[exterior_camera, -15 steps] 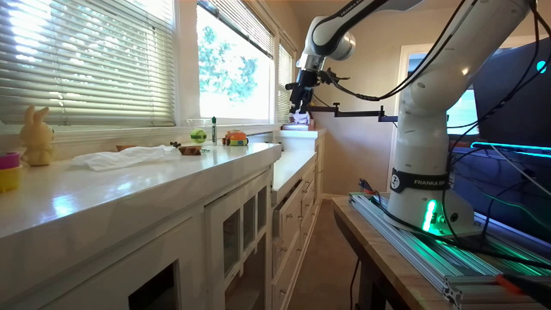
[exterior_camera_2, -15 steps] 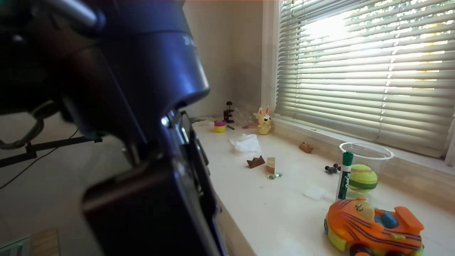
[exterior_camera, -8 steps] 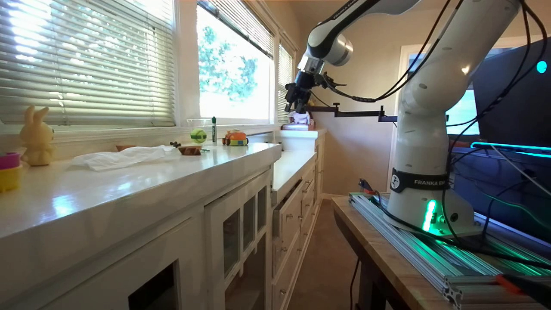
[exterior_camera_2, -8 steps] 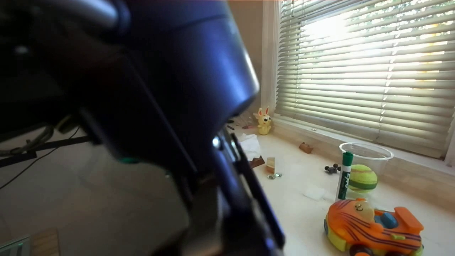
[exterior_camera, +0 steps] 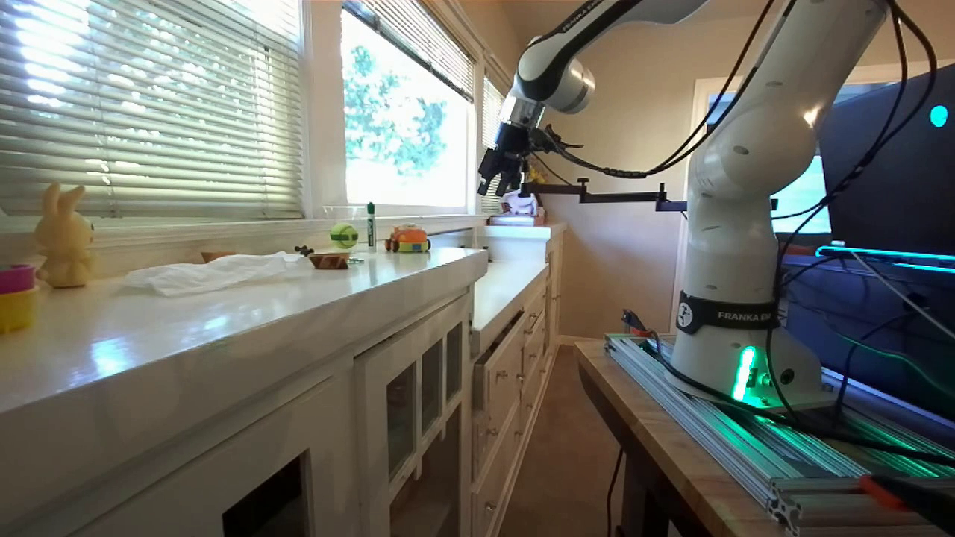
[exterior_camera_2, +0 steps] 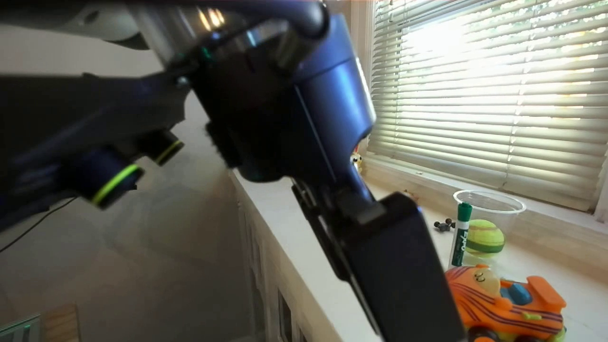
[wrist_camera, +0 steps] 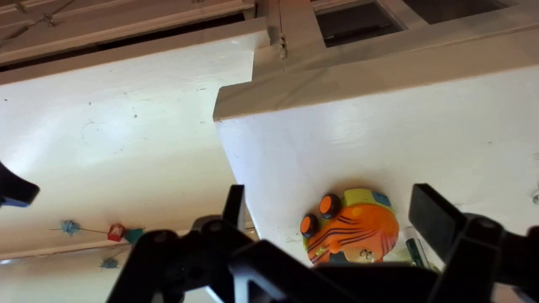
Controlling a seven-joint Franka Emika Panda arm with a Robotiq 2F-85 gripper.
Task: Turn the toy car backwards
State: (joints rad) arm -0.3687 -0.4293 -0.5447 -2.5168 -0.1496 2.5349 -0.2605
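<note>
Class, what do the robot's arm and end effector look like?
The arm is white and rounded, with black trim, silvery wrist and black cables. A black band at its base reads FRANKA in white. The end effector is black with blocky fingers.

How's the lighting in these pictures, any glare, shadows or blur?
In an exterior view, the middle window is washed out and the countertop shows glare; in an exterior view, the larger yellow-ringed part looks blurred; in the wrist view, the end effector looks nearly black and the toy car casts a soft shadow.
</note>
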